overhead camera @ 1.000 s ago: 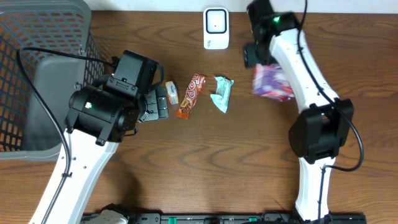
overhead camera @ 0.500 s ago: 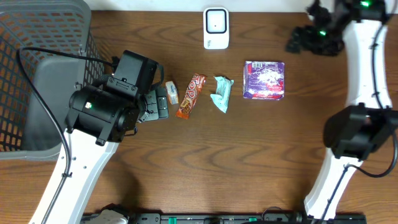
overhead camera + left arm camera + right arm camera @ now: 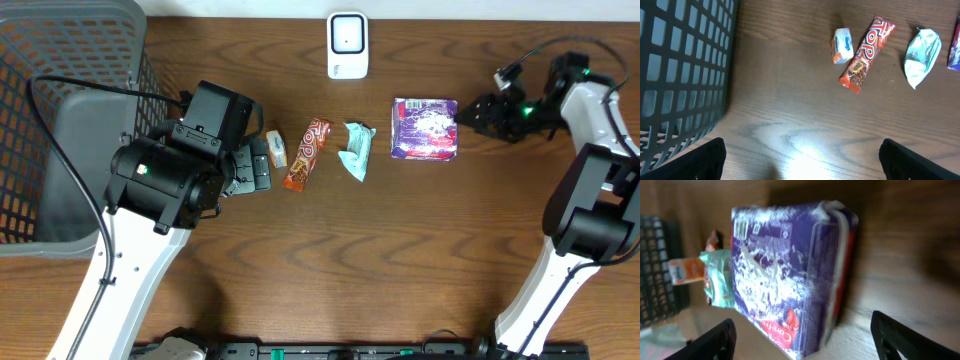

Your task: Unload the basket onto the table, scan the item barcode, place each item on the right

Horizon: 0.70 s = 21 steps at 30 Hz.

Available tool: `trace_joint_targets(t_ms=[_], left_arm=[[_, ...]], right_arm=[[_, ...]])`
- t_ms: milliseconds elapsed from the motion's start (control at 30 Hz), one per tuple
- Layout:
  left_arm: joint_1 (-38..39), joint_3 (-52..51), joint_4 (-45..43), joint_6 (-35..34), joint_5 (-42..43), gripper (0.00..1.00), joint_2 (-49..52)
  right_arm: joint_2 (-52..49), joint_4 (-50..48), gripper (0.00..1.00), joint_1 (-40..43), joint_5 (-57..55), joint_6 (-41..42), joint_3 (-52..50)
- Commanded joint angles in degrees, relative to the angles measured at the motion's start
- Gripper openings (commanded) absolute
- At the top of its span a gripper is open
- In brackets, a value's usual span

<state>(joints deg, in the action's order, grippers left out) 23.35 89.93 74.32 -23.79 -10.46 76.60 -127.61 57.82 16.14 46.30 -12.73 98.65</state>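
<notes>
**Purple packet on the desk, nothing in hand**

The purple packet (image 3: pixel 425 128) lies flat on the desk (image 3: pixel 400 260), near the scanner (image 3: pixel 347 45). The right end effector (image 3: pixel 468 112) gapes beside it, empty. The left end effector (image 3: pixel 800 160) is wide open, also empty. To me, scanning looks undone.

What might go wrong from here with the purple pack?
The open right gripper sits beside the pack's right edge; a shallow approach might shove it toward the teal wrapper rather than grip it. What looks like its barcode lies on the upturned face, so a grip there might hide it from the scanner.
</notes>
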Motion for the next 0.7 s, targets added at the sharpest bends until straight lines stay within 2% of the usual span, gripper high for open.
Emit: trace_joint_targets(t_ms=[0, 133, 167, 200, 267, 300, 467, 567, 667], left_arm=[[-0.17, 0.31, 0.07, -0.13, -0.09, 0.98, -0.2], [-0.17, 0.31, 0.04, -0.13, -0.09, 0.98, -0.2], [-0.17, 0.31, 0.07, -0.13, -0.09, 0.98, -0.2], [-0.17, 0.31, 0.07, -0.13, -0.09, 0.97, -0.2], [-0.17, 0.31, 0.07, -0.11, -0.09, 0.98, -0.2], [-0.17, 0.31, 0.04, -0.11, -0.09, 0.98, -0.2], [-0.17, 0.31, 0.04, -0.11, -0.09, 0.98, -0.2], [-0.17, 0.31, 0.07, -0.13, -0.09, 0.98, -0.2], [-0.17, 0.31, 0.04, -0.11, -0.07, 0.98, -0.2]], right_arm=[[0.17, -3.37, 0.78, -1.49, 6.64, -1.01, -4.52], [0.17, -11.54, 0.76, -3.39, 4.63, 4.44, -10.82], [0.17, -13.46, 0.73, -3.78, 4.26, 5.75, -12.09], [0.17, -14.97, 0.63, -4.07, 4.2, 6.51, -13.09], [0.17, -16.74, 0.13, -4.57, 4.13, 7.87, -14.25], [0.17, -16.76, 0.01, -4.68, 4.13, 7.96, -14.23], [1.22, -12.31, 0.01, -4.48, 0.76, 8.11, -9.79], [4.11, -4.83, 0.01, -5.2, -16.79, 11.5, -2.54], [7.67, 0.61, 0.01, -7.48, -39.54, 16.68, 2.69]])
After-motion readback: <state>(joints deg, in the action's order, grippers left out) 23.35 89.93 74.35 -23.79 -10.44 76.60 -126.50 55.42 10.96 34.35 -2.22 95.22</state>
